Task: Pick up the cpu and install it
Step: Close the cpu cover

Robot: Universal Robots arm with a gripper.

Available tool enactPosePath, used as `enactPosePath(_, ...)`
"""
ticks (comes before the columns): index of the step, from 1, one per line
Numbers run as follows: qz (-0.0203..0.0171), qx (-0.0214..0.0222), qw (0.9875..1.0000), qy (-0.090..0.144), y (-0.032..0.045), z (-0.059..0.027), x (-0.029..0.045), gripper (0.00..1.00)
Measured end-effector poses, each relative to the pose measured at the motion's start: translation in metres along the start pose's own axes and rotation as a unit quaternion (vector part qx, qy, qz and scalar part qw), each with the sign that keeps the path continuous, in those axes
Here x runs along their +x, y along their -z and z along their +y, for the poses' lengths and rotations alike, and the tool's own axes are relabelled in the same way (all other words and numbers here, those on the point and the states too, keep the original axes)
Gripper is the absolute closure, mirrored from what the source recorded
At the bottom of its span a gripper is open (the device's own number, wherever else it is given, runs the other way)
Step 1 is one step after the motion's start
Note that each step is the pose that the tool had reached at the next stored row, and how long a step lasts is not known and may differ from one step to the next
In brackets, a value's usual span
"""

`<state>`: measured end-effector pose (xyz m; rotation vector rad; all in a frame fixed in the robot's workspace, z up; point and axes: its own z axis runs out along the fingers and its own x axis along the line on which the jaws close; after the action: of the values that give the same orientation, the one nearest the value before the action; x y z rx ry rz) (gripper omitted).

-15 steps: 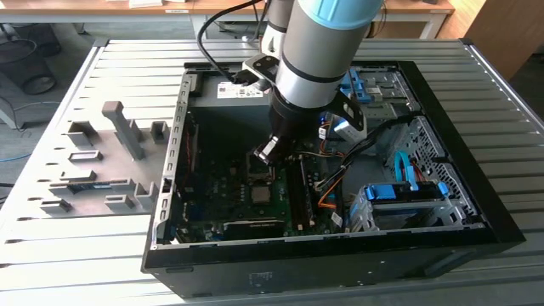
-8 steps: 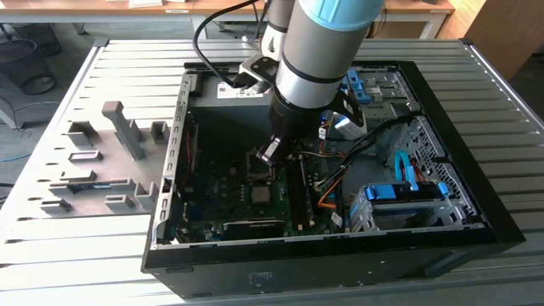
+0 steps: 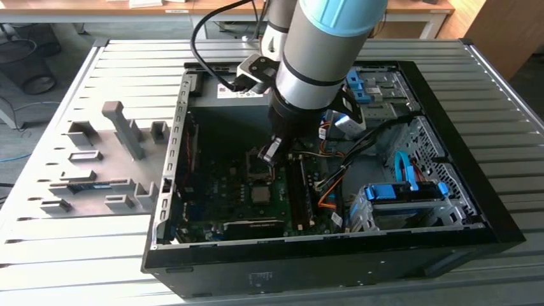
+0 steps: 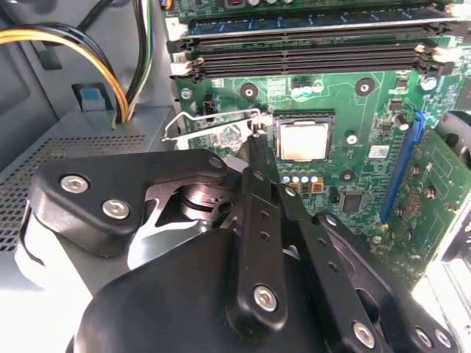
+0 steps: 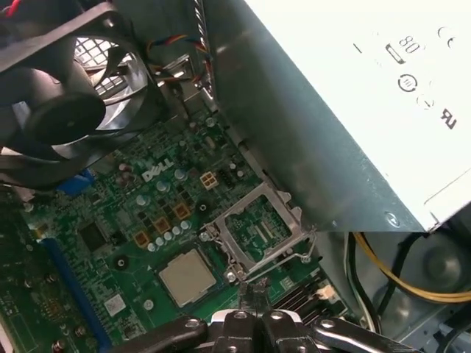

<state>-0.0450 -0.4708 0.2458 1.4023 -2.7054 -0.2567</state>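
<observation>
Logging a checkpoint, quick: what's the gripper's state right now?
Gripper: shut, holding nothing visible; the cpu lies in the socket, not held.

Just ahead of the matt black gripper [image 4: 255, 143], the cpu [image 4: 302, 141] shows a smooth silvery metal face; beside it the frame [image 5: 293, 220] is bare shiny metal, the board [image 4: 375, 121] glossy green.

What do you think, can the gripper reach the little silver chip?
Probably yes. The cpu lies uncovered, the hinged frame is swung off it, and the gripper is right beside it with nothing between.
</observation>
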Motion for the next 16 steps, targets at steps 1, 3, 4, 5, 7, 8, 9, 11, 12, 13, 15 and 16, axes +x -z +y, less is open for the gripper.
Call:
enactPosePath(1,-0.0012,-0.0009,1.0000,0.000,0.0000,0.0000,0.0000,0.90)
enactPosePath(3,-0.0019,-0.0013,1.0000,0.000,-0.0001,0.0000,-0.0001,0.90)
enactPosePath(4,-0.0020,-0.0014,1.0000,0.000,-0.0001,0.0000,-0.0001,0.90)
enactPosePath(5,-0.0022,-0.0014,1.0000,0.000,-0.0001,0.0000,-0.0001,0.90)
enactPosePath(7,-0.0075,0.0064,1.0000,0.001,-0.0002,0.0000,0.0001,0.90)
enactPosePath(8,-0.0122,0.0131,0.9998,0.002,-0.0005,0.0002,0.0002,0.90)
enactPosePath(9,-0.0164,0.0191,0.9997,0.003,-0.0007,0.0003,0.0002,0.90)
enactPosePath(11,-0.0212,0.0259,0.9994,0.004,-0.0009,0.0003,0.0002,0.90)
enactPosePath(12,-0.0215,0.0263,0.9994,0.004,-0.0009,0.0003,0.0002,0.90)
enactPosePath(13,-0.0218,0.0266,0.9994,0.004,-0.0010,0.0003,0.0002,0.90)
enactPosePath(15,-0.0222,0.0275,0.9994,0.004,-0.0008,0.0004,0.0003,0.90)
enactPosePath(16,-0.0235,0.0265,0.9994,0.005,-0.0008,0.0004,0.0003,0.90)
